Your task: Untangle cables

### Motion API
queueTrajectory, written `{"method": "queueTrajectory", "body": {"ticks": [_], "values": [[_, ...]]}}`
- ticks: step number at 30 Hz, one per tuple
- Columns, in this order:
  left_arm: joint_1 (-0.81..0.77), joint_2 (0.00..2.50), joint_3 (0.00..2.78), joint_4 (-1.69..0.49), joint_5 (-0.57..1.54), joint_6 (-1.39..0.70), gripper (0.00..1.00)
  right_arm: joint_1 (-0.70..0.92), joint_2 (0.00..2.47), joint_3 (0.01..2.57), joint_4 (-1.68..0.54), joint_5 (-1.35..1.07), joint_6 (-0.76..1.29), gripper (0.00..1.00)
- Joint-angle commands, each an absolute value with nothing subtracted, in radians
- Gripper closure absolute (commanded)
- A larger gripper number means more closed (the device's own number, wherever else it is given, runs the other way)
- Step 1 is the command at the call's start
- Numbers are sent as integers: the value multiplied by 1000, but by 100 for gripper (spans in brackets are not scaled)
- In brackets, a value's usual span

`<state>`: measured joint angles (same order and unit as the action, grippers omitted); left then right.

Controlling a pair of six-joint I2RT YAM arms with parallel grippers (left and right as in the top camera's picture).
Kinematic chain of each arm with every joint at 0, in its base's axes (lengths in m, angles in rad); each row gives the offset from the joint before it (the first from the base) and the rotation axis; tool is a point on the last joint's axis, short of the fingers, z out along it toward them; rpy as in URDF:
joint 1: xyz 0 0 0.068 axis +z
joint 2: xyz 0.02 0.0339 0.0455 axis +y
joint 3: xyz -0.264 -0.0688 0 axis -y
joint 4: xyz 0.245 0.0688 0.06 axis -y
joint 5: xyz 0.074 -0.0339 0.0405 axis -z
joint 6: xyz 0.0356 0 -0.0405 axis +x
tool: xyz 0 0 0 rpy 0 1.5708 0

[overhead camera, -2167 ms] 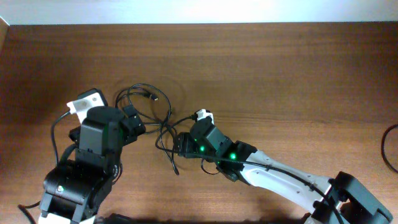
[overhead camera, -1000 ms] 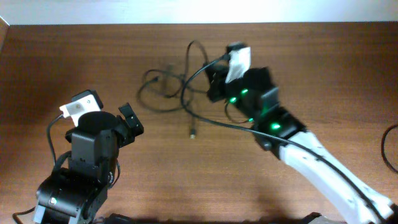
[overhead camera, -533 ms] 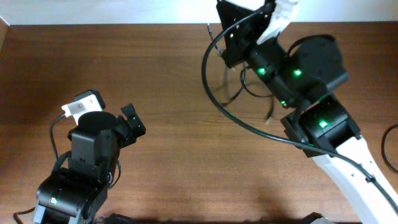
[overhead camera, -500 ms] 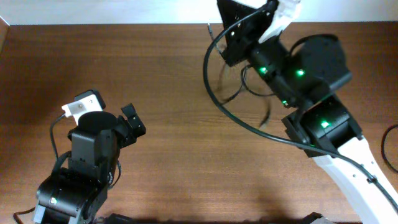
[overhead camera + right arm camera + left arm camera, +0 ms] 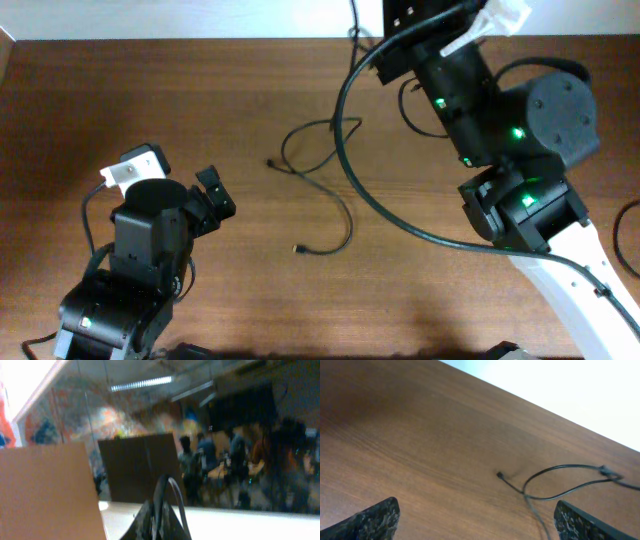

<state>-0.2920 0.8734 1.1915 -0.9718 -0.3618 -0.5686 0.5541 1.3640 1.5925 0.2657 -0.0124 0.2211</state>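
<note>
Since half a second ago, my right gripper (image 5: pixel 159 522) is rising higher and further from my left one, and one cable is still hanging with the bundle. This loose cable (image 5: pixel 348 215) is now hanging over the table (image 5: pixel 150 90), far below my right fingers and just ahead of my left ones, with one open loop and both small plugs free.

My right fingers are pressing together and pinching the lifted cable (image 5: pixel 167 478), which is arching up in a thin loop just above them. My left gripper (image 5: pixel 476 521) is waiting high over the wood with its fingers standing wide apart, holding nothing.

I am thinking of two dangers. The pinched cord is very thin, so it may be slipping out if I am swinging too fast. Also its hanging part is passing close to my own thick arm cable (image 5: pixel 372 198). I cannot tell whether they are touching, but a catch there would be making a new tangle.
</note>
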Motion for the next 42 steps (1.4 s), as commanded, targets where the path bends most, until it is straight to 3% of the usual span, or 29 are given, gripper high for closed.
{"method": "queueTrajectory", "body": {"ticks": [1, 6, 13, 16, 20, 22, 25, 28, 36, 38, 42], "values": [[-287, 879, 1214, -963, -354, -572, 1, 562, 1349, 1616, 417, 27, 135, 96], [-287, 883, 1214, -961, -354, -572, 1, 564, 1338, 1616, 537, 56, 214, 96], [-287, 883, 1214, -962, -355, -571, 1, 564, 1304, 1616, -43, -223, 621, 96], [-287, 883, 1214, -962, -355, -571, 1, 564, 1304, 1616, -176, -375, 664, 96], [-287, 883, 1214, -962, -354, -571, 1, 563, 1304, 1616, -110, -418, 663, 96], [-287, 883, 1214, -962, -354, -572, 1, 563, 1310, 1616, 24, -414, 662, 96], [-287, 883, 1214, -962, -344, -572, 1, 561, 1336, 1616, 233, -361, 597, 96], [-287, 883, 1214, -964, -328, -571, 1, 561, 1342, 1616, 263, -192, 475, 96], [-287, 883, 1214, -965, -328, -571, 1, 504, 1342, 1616, 88, 275, -1, 96], [-287, 884, 1214, -965, -327, -571, 1, 437, 1342, 1616, 38, 413, -25, 96], [-287, 894, 1214, -962, -327, -571, 1, 238, 1343, 1616, -80, 456, -27, 96]]}}
